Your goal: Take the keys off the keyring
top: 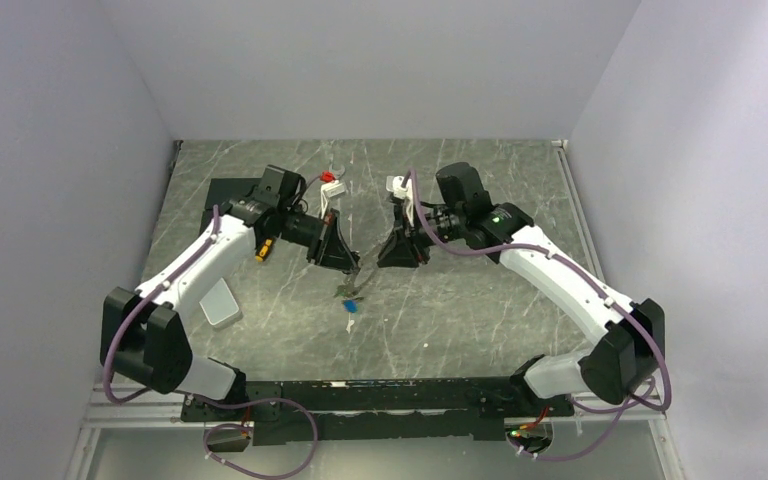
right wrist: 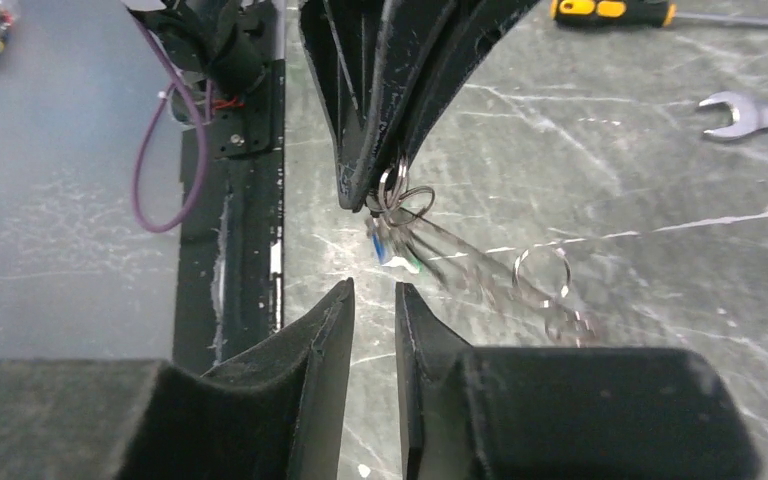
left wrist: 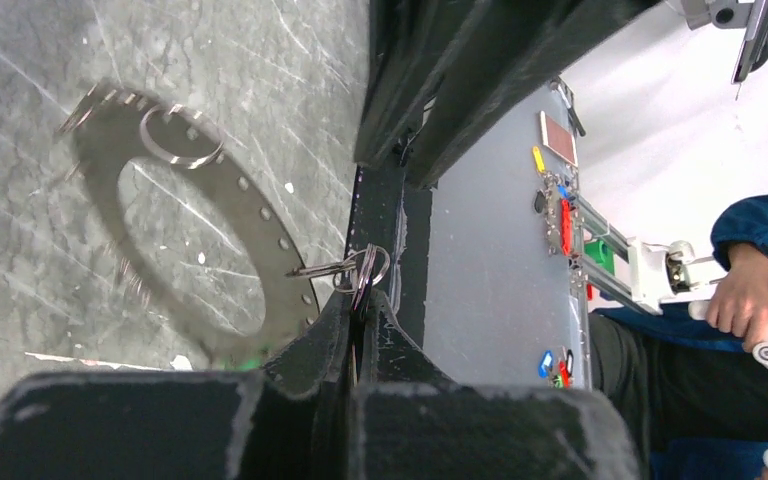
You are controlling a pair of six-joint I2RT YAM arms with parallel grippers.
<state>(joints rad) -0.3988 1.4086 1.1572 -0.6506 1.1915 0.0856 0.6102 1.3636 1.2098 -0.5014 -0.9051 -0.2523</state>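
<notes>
Over the marbled grey worktop (top: 460, 320), the left gripper (top: 350, 268) clamped the silver metal keyring (left wrist: 285, 290); tiny green-and-blue-headed keys (right wrist: 388, 250) hung just before the parted right gripper (right wrist: 372, 300).

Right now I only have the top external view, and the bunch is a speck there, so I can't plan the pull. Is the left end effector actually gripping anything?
Observer: Yes. The left wrist view shows the left end effector shut on small silver rings.
Operator: And the right one?
Observer: The right end effector is open, with nothing between its fingers.
Operator: Where are the keys?
Observer: The keys, with blue and green heads, hang just below the left fingertips, ahead of the right one's gap.
</notes>
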